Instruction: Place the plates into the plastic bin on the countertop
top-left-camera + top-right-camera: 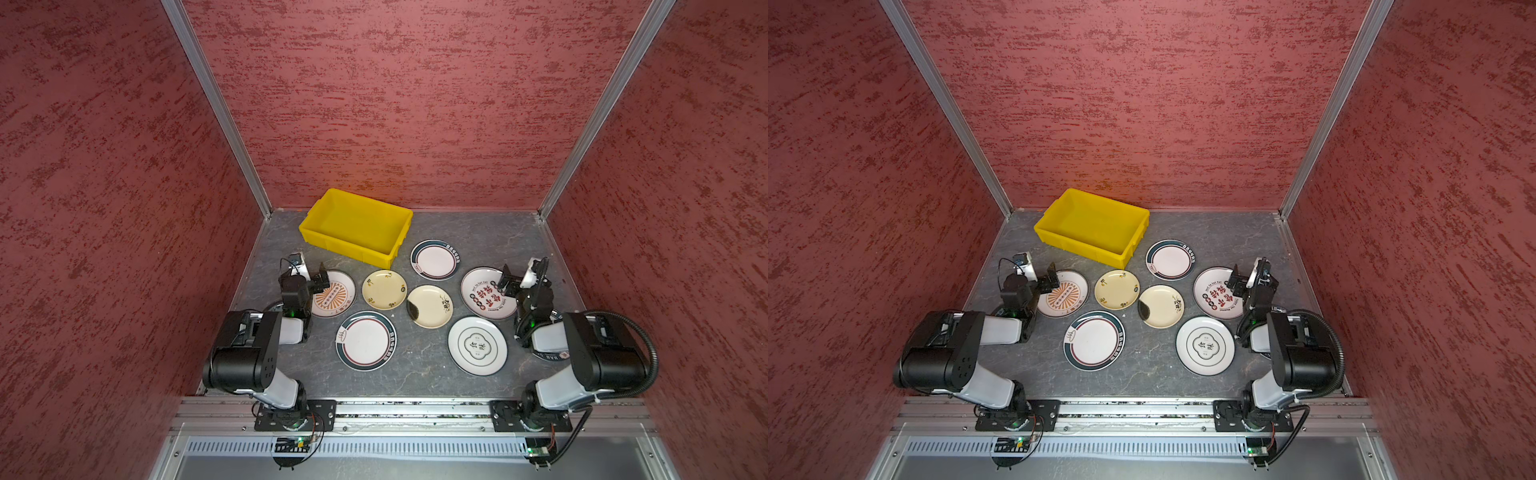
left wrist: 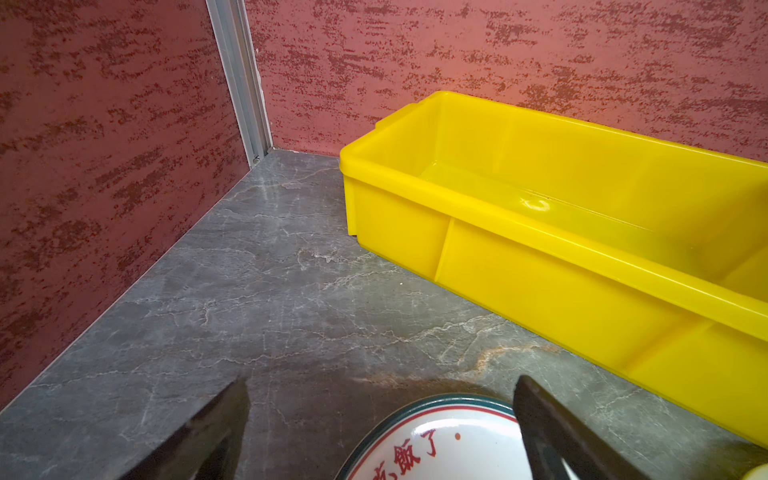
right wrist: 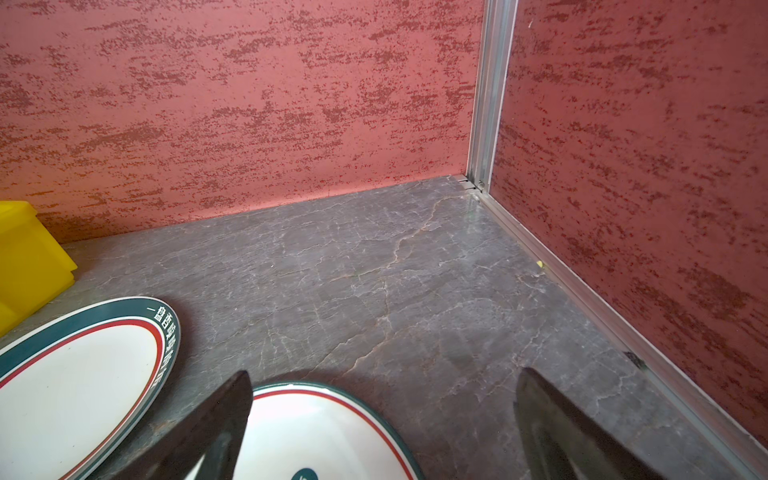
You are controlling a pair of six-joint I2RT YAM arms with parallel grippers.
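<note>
Both top views look steeply down from high over my bases at 6 o'clock, facing the back wall [image 1: 395, 104] at 12, and both take in the whole surface [image 1: 419, 368]. My left wrist camera sits low and close behind my left fingers [image 2: 216, 436], facing the bin [image 2: 540, 266]. My right wrist camera, equally low behind my right fingers [image 3: 216, 432], faces the corner [image 3: 478, 183] at 1 o'clock; both wrist views catch the bin.

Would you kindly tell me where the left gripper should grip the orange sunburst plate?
Probably its rim at the far-left edge, by the open left gripper. The orange sunburst plate lies flat on the countertop, so only the rim offers purchase: come from above, one finger inside, one outside. A cream plate sits close on its right.
</note>
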